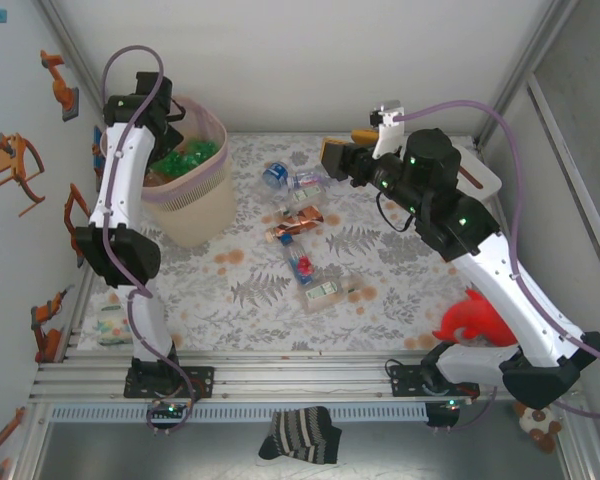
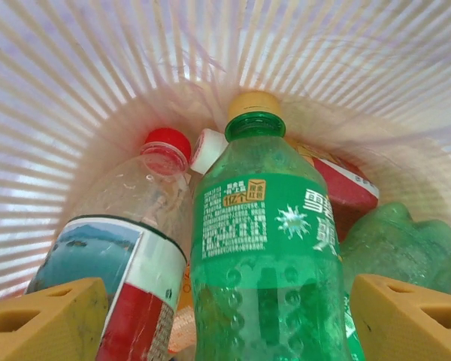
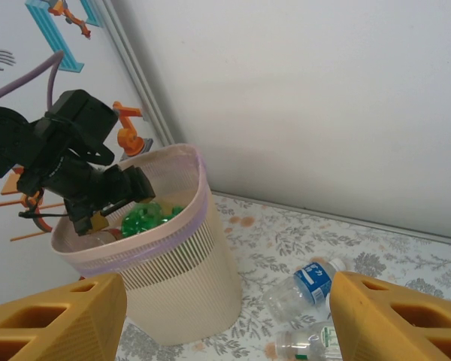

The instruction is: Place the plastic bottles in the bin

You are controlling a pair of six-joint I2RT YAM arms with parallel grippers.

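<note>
Your left pincer (image 2: pixel 227 322) is down inside the pale pink bin (image 1: pixel 192 215), which stands at the far left of the table (image 1: pixel 400 290). Its yellow fingers (image 2: pixel 49 323) are spread wide and grip nothing. A green bottle (image 2: pixel 263 256) lies between them with its cap pointing away from the wrist camera. A clear bottle (image 2: pixel 128 241) with a red cap rests against its left side, and a crushed green bottle (image 2: pixel 402 241) lies to its right. Your right pincer (image 3: pixel 227 320) hangs above the far middle of the table, facing the bin, likewise spread with nothing between its fingers. Several more plastic bottles (image 1: pixel 298 222) lie loose on the table, in a rough line from just right of the bin towards the near edge. The farthest of them is a blue-labelled bottle (image 1: pixel 275 175).
</note>
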